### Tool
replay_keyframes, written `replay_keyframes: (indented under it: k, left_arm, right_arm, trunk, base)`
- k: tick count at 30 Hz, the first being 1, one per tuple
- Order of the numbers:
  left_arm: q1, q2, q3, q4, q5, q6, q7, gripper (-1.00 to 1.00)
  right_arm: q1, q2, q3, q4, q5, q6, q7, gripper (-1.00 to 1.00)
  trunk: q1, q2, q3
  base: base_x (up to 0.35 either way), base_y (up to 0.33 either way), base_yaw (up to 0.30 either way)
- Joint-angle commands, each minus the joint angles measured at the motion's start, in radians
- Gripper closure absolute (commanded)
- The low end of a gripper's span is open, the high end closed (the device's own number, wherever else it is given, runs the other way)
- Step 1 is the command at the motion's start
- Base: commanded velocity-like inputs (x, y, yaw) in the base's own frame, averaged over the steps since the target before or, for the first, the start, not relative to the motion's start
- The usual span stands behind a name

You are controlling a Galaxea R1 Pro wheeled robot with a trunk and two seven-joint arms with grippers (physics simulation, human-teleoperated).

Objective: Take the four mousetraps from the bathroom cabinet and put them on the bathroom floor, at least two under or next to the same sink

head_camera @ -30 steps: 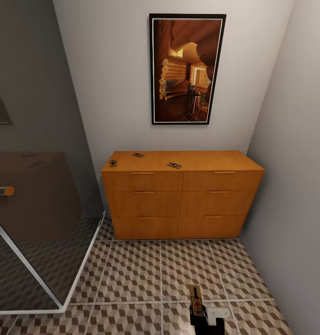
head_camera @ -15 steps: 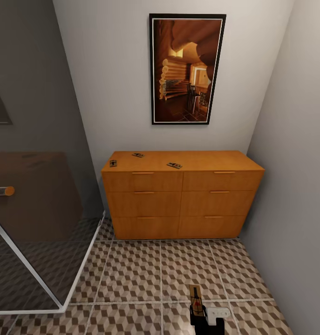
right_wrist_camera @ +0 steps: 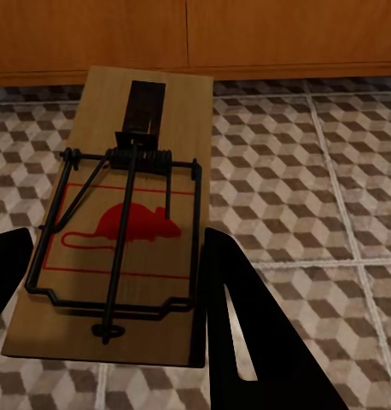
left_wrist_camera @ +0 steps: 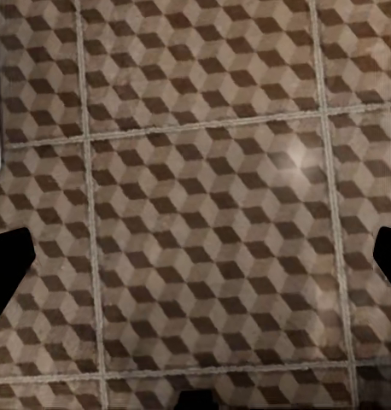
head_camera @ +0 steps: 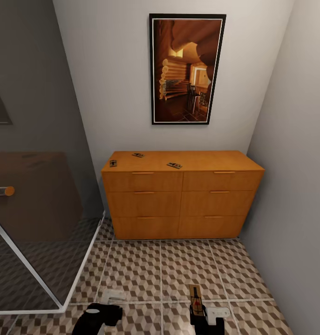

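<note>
Your right gripper (right_wrist_camera: 110, 282) is clamped on one mousetrap (right_wrist_camera: 127, 213), held above the floor (head_camera: 141, 270) in front of the cabinet (head_camera: 183, 195). Your left gripper (left_wrist_camera: 195, 256) hangs with fingers spread wide over bare tiles. Three traps (head_camera: 174, 165) lie on the cabinet top.
</note>
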Motion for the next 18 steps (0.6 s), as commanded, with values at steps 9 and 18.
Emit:
replay_keyframes:
  k: [9, 18]
  left_arm:
    - [-0.005, 0.022, -0.003, -0.2, -0.002, 0.146, 0.005, -1.0]
    - [-0.005, 0.023, -0.008, -0.254, 0.001, 0.156, 0.004, -1.0]
  right_arm:
    - [-0.001, 0.002, -0.001, -0.001, 0.008, -0.002, -0.006, 1.0]
    - [-0.001, 0.001, -0.001, 0.0, 0.008, -0.002, -0.005, 1.0]
  trunk:
    - [0.0, -0.001, -0.001]
    - [0.0, -0.001, -0.001]
  base:
    - [0.0, 0.0, 0.0]
    - [0.0, 0.0, 0.0]
